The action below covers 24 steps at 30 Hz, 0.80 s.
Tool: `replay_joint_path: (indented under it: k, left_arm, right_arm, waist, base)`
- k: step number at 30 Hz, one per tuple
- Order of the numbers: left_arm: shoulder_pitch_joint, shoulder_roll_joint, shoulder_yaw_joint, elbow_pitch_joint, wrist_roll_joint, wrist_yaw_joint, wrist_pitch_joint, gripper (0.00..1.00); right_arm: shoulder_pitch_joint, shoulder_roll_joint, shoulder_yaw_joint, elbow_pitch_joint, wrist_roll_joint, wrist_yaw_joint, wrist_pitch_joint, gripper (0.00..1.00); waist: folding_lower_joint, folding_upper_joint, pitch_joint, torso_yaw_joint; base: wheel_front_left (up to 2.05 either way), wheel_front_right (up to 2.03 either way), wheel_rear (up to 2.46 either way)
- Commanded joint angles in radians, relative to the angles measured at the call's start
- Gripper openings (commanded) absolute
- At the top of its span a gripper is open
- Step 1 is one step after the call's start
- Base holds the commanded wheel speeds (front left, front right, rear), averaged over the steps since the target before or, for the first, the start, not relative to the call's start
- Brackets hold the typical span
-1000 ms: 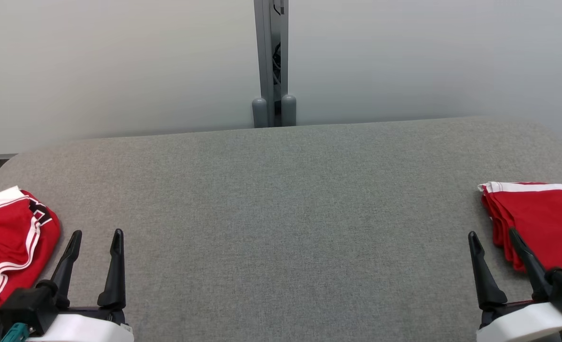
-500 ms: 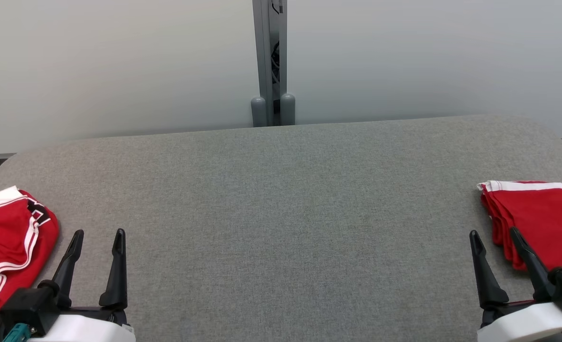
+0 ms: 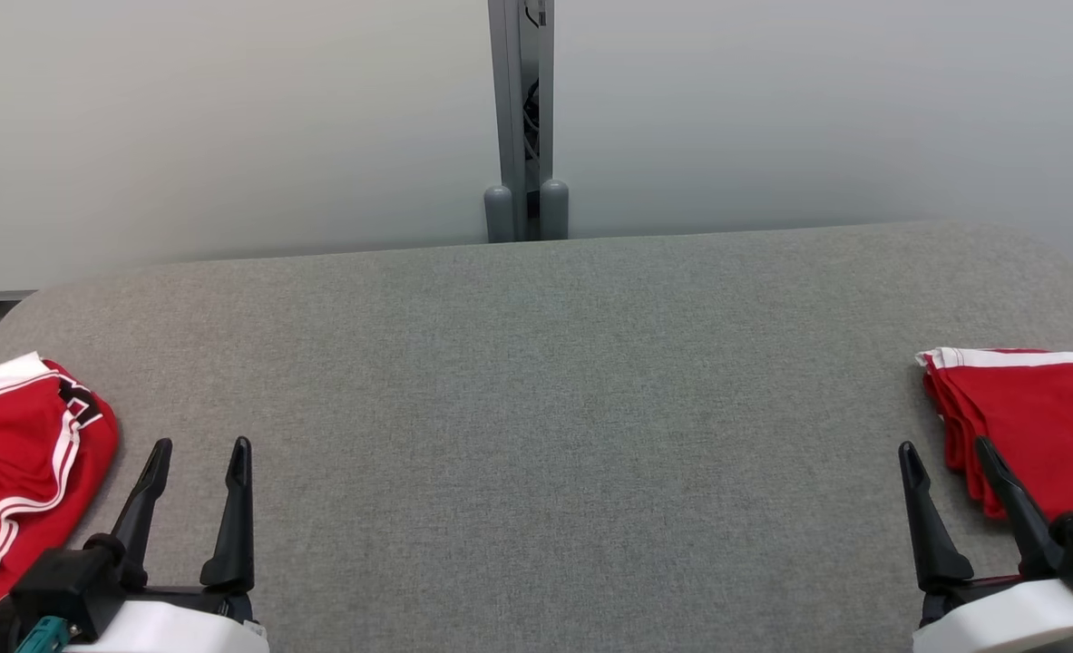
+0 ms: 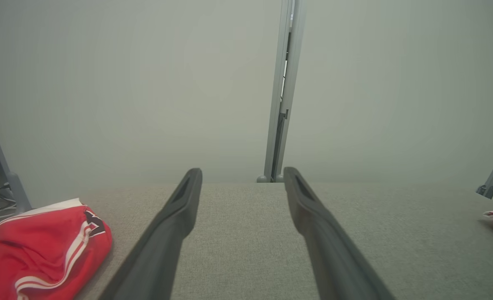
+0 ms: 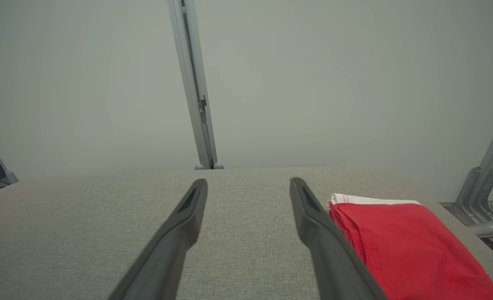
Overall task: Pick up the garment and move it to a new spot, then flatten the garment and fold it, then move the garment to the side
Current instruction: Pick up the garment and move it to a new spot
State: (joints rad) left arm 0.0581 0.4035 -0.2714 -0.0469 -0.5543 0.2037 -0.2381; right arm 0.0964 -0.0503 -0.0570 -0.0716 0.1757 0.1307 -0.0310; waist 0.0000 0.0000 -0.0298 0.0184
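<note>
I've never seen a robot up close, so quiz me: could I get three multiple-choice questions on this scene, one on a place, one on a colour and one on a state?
1. Where does the folded garment lie?
A) beside the right tool
B) mid-table
C) on the floor

2. What colour are the stripes on the crumpled garment?
A) blue
B) white
C) yellow

3. How is the left tool?
A) open, empty
B) shut on cloth
C) shut, empty

Answers:
1 A, it lies just right of that tool's fingers.
2 B, white bands run across the red cloth.
3 A, its fingers stand apart with bare table between them.
</note>
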Motion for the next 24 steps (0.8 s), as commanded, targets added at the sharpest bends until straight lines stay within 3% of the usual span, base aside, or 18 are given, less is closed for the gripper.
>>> replay_joint_path:
  k: [1, 9, 24]
  left_arm:
    - [0.011, 0.005, 0.001, -0.002, 0.003, 0.006, 0.002, 1.0]
    - [-0.024, 0.001, -0.006, -0.002, -0.006, -0.008, 0.002, 1.0]
    - [-0.059, 0.02, 0.052, 0.0, -0.023, -0.014, -0.012, 1.0]
  right_arm:
    - [0.011, -0.002, -0.004, 0.004, 0.001, 0.0, -0.003, 1.0]
    - [0.022, -0.002, -0.017, -0.018, -0.007, 0.0, 0.006, 1.0]
    - [-0.019, -0.003, 0.053, -0.057, 0.009, 0.0, 0.015, 1.0]
  waist:
    - [0.0, 0.0, -0.001, 0.002]
    - [0.0, 0.0, 0.007, 0.06]
    - [0.0, 0.0, 0.018, 0.382]
  base:
    - [0.0, 0.0, 0.0]
    - [0.0, 0.0, 0.0]
    - [0.0, 0.0, 0.0]
